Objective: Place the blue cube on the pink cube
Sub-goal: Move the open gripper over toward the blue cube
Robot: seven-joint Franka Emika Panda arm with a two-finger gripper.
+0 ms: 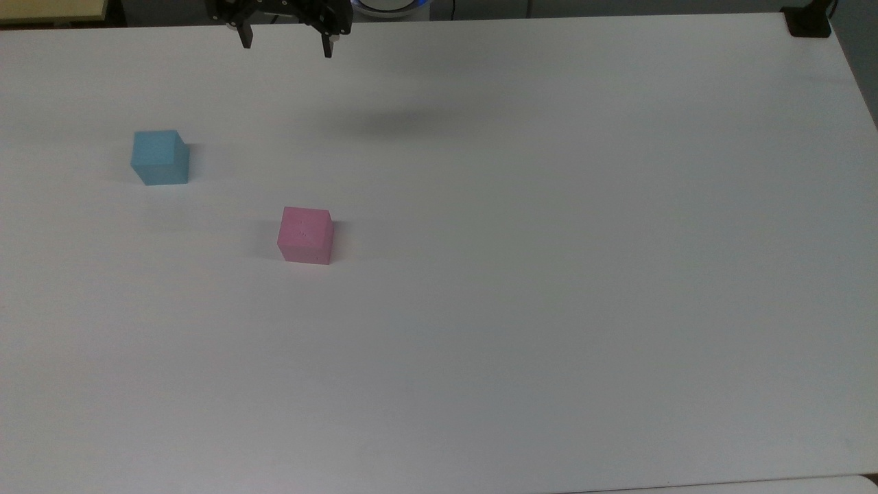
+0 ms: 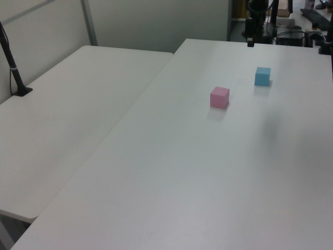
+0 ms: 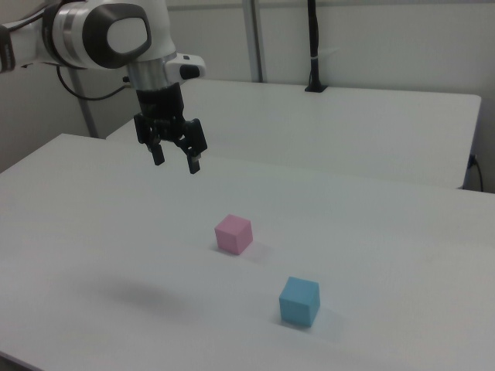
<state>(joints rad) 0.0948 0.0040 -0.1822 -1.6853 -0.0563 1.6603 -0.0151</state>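
Note:
The blue cube rests on the white table at the top view's left, also seen as blue cube and blue cube. The pink cube sits apart from it, nearer the table's middle, shown too as pink cube and pink cube. My gripper hangs high above the table's far edge, open and empty, fingers pointing down. In the right view the gripper is up and to the left of both cubes.
A black post on a clamp base stands at the table's far right corner in the top view. A second white table adjoins on the left view's left, with a black stand on it.

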